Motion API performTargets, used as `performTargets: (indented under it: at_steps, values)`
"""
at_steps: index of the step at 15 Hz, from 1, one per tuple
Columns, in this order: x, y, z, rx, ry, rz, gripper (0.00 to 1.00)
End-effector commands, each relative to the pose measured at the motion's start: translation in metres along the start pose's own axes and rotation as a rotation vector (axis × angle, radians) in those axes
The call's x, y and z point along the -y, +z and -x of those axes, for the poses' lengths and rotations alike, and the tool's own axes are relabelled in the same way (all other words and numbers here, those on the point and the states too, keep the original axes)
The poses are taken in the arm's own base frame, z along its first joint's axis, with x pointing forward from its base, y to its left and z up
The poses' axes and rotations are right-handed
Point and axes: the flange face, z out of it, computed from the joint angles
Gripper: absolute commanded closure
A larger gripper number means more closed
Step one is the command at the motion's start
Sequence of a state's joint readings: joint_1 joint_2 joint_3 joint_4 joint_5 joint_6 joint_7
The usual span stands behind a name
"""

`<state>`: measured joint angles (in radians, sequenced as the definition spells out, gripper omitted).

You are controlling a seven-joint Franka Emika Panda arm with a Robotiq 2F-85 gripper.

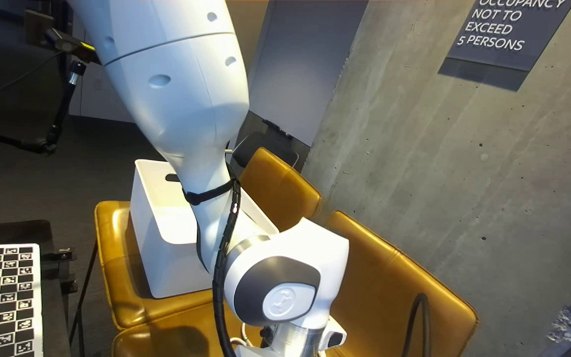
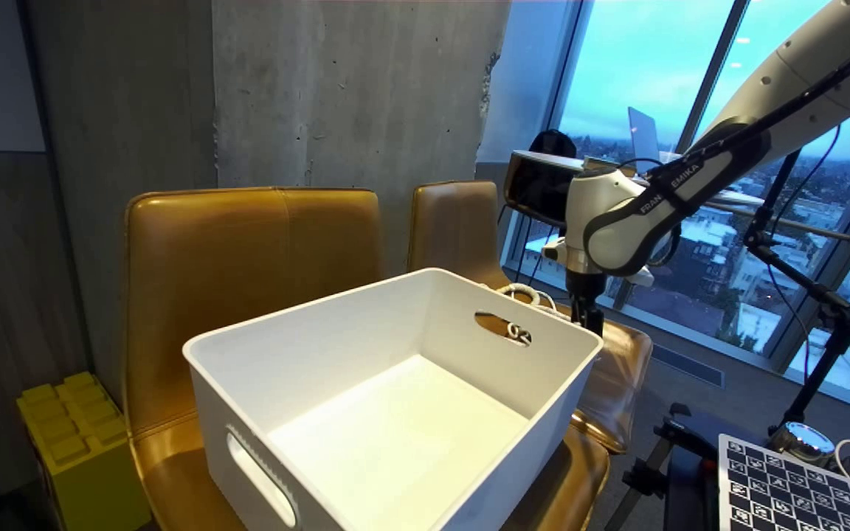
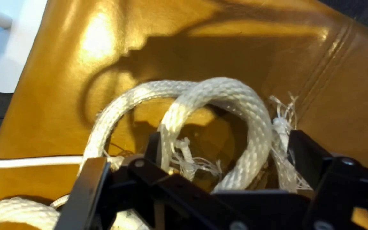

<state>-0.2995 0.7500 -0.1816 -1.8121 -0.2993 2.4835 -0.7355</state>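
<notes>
the gripper is pointing down over a leather chair seat, its fingers standing wide apart, gripping nothing. that spread is probably leaving room for the thick white rope, whose loop is showing between them (whether it is touching either finger, i cannot tell). the rope is resting on the seat, likely arching because its braid is resisting flattening. in both exterior views a white bin is sitting on the adjoining chair, using it for support.
</notes>
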Motion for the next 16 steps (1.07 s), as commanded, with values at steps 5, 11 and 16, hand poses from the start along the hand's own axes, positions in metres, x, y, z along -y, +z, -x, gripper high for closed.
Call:
performTargets:
  at_steps: [5, 11, 16]
  values:
    - [-0.004, 0.018, -0.005, 0.03, 0.001, -0.001, 0.16]
    - [0.006, 0.025, -0.008, 0.04, -0.012, -0.003, 0.48]
    - [0.008, 0.023, -0.011, 0.043, -0.021, 0.005, 0.6]
